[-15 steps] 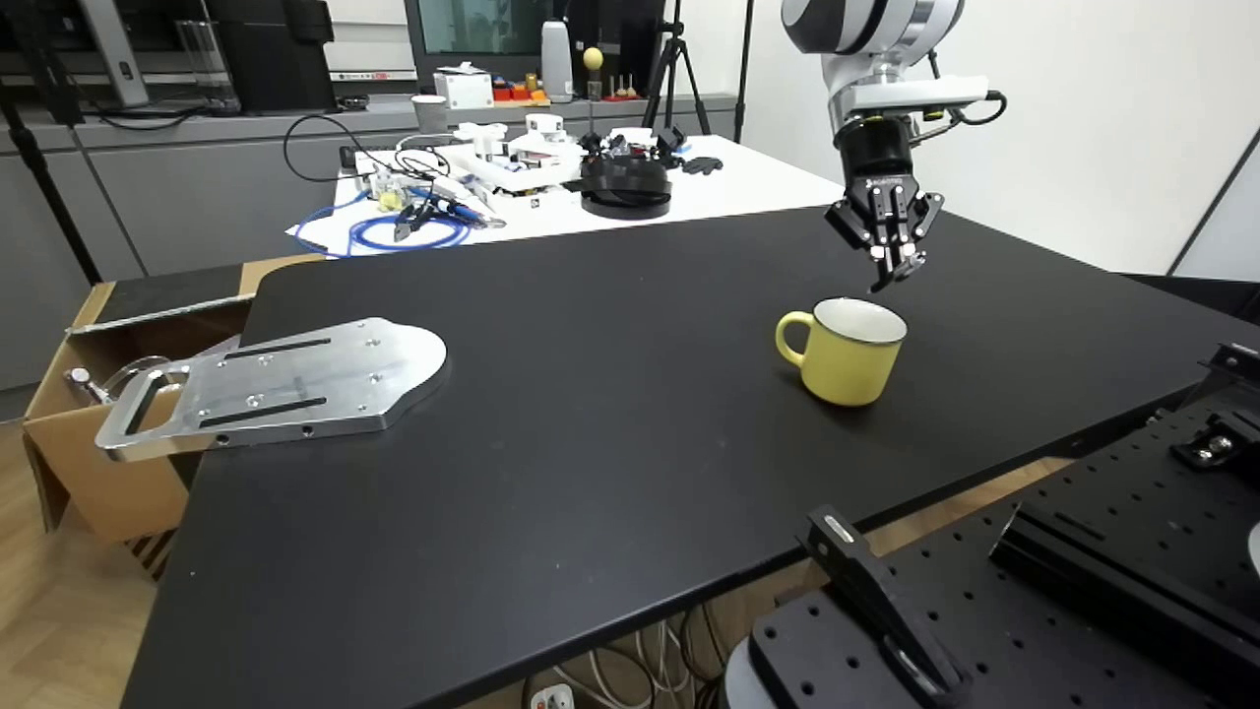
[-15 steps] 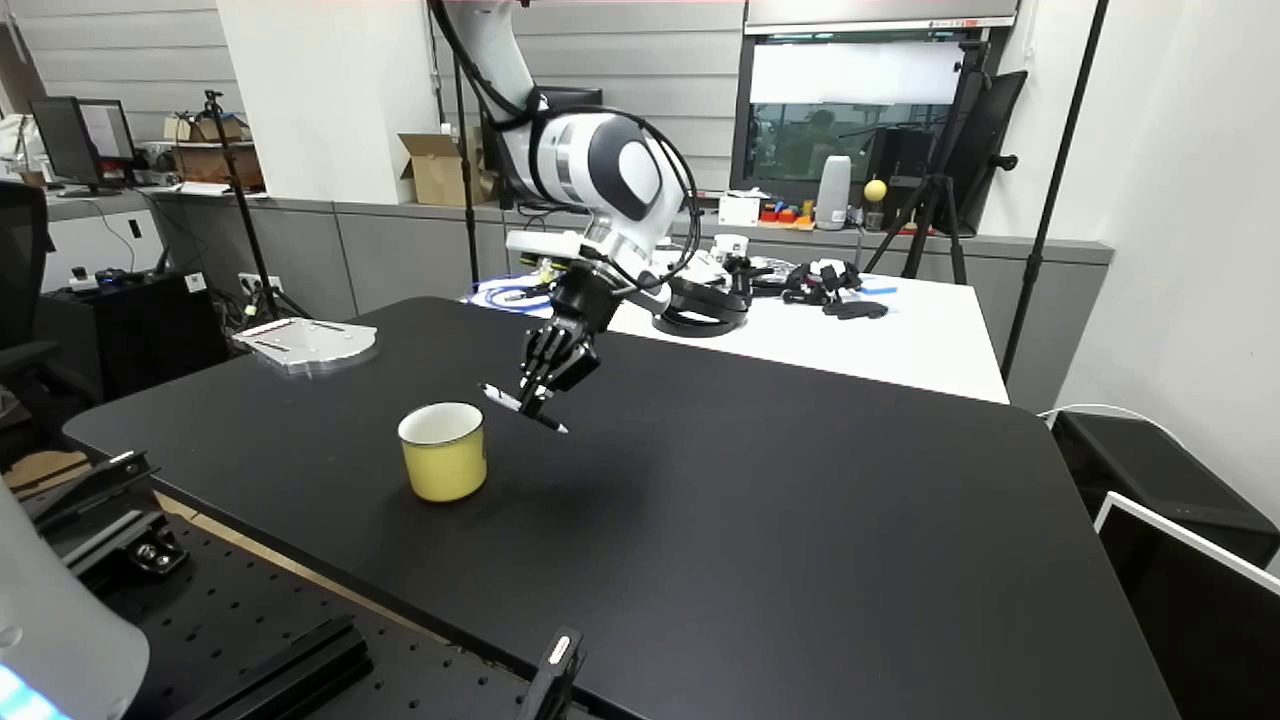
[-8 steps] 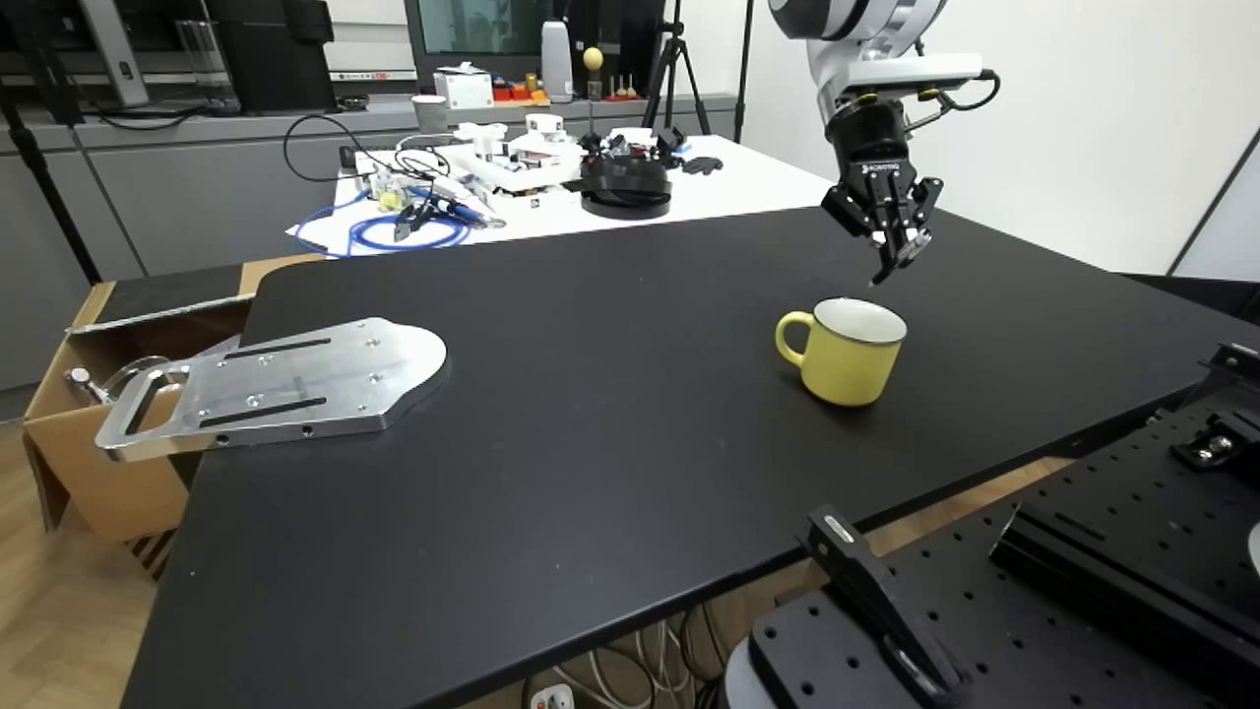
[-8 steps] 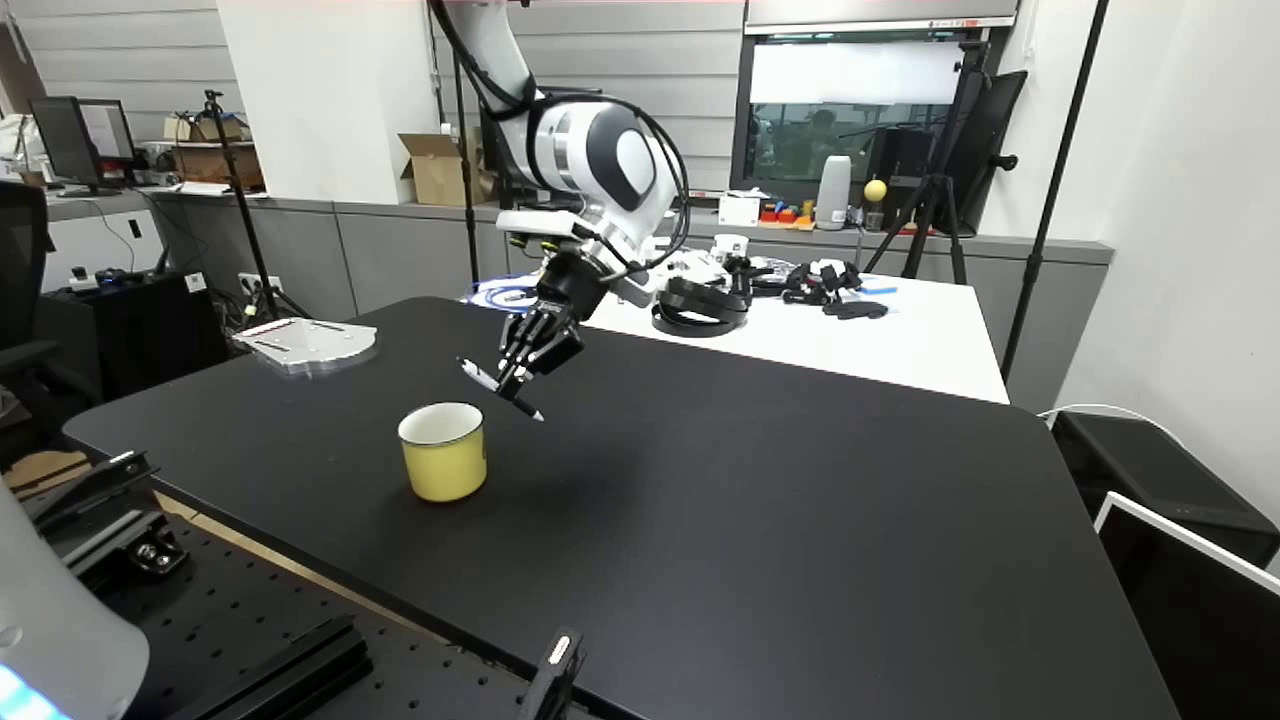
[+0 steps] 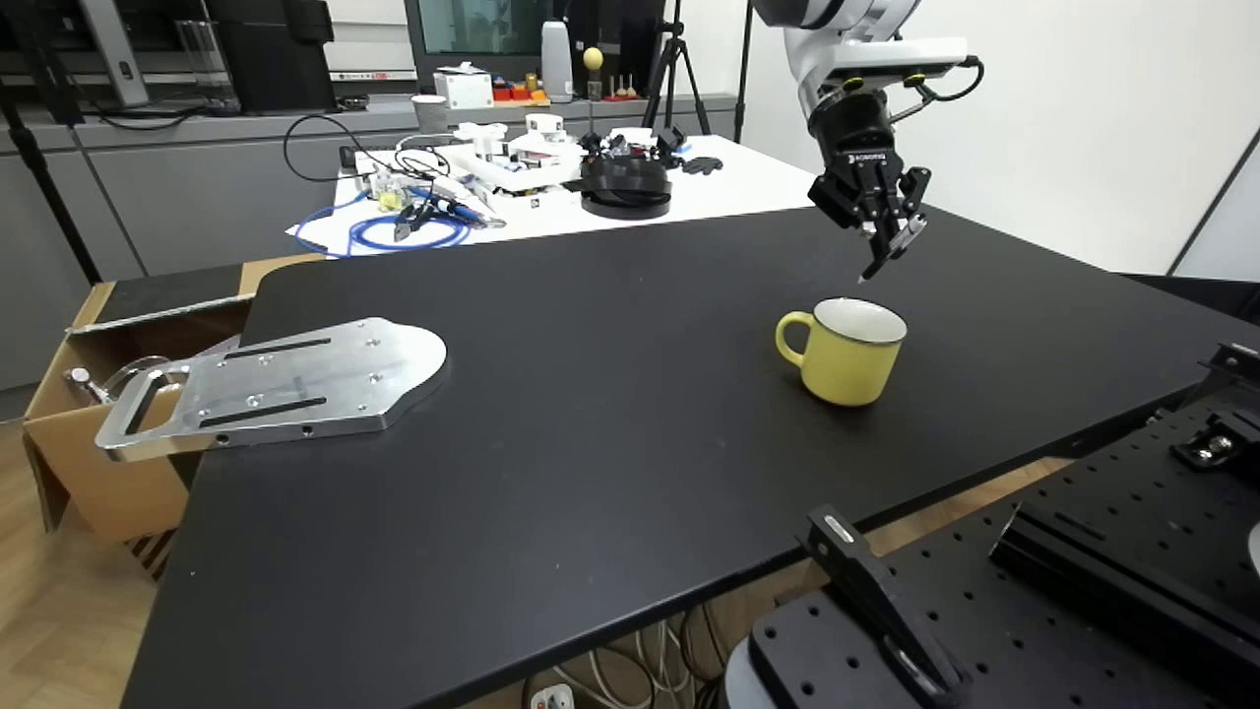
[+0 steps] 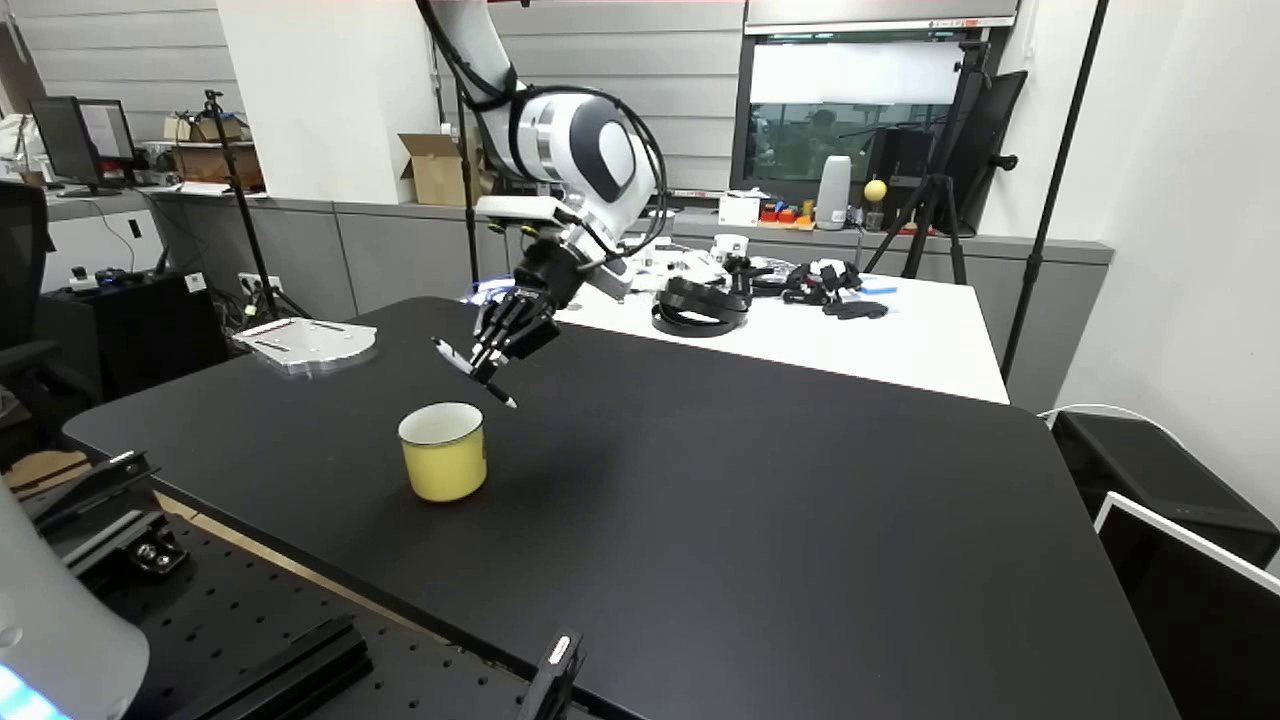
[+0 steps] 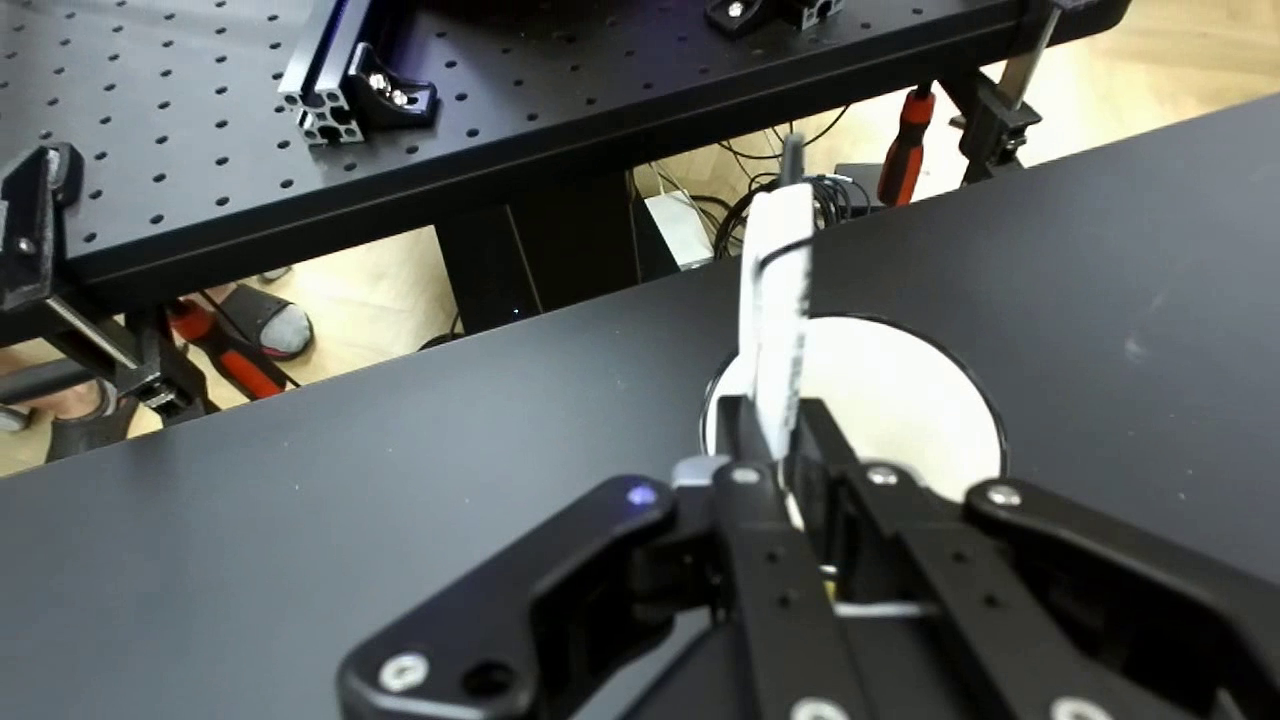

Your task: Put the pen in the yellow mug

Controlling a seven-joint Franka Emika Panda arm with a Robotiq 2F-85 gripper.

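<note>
The yellow mug [image 5: 851, 364] stands upright on the black table, its handle at the left in this exterior view. It also shows in an exterior view [image 6: 443, 470]. In the wrist view its whitish inside [image 7: 900, 400] lies below and behind the fingers, partly hidden. My gripper [image 6: 484, 370] is shut on the pen [image 6: 455, 356], a white marker with a black lower end. The pen is tilted, with its white end up to the left and its tip down to the right, above the mug's rim height. In the wrist view the pen [image 7: 778, 310] sticks out between the fingertips [image 7: 775, 430].
A flat silver metal plate [image 5: 295, 379] lies at the table's left edge, over a cardboard box [image 5: 108, 473]. A perforated black base [image 5: 1112, 551] with clamps runs along the near table edge. A white table [image 6: 900, 330] with cables and parts adjoins the back.
My gripper has moved left in both exterior views and slightly up, carrying the pen closer to above the mug. The mug has not moved.
</note>
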